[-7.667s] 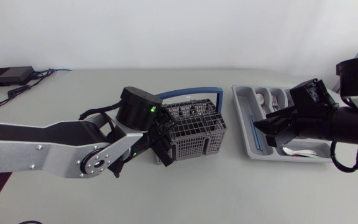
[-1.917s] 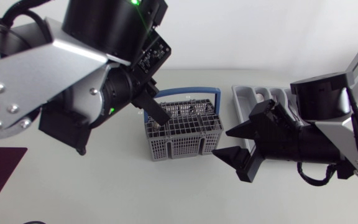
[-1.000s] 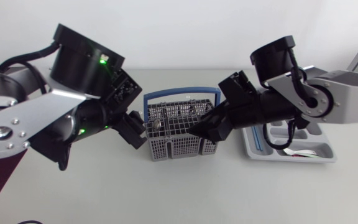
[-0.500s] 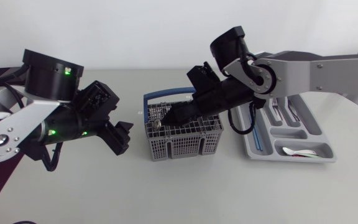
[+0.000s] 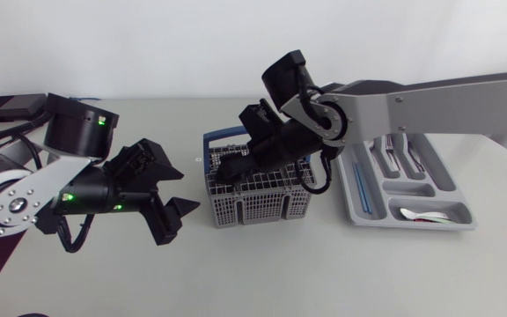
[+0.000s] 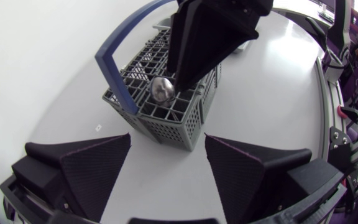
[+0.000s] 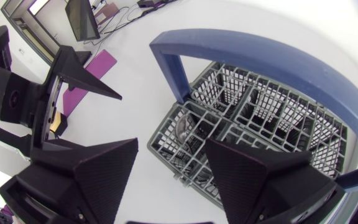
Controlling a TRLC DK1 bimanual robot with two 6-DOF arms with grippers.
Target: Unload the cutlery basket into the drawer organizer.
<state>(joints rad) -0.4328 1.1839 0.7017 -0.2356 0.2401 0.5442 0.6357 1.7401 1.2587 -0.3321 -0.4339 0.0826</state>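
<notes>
The grey plastic cutlery basket [image 5: 258, 209] has a criss-cross grid of holes and a blue curved handle [image 5: 236, 134], its shiny metal spoon [image 6: 161, 89] is silver, the plastic drawer organizer [image 5: 410, 190] is light grey, and the left gripper [image 6: 166, 137] and right gripper [image 7: 170, 142] are black.

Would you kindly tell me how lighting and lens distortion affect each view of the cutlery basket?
Head view: soft, even light; the cutlery basket casts only a faint shadow on the table, no glare. Left wrist view: the fisheye curves the table's edge; the spoon bowl in the basket glints. Right wrist view: the basket's blue handle bows.
</notes>
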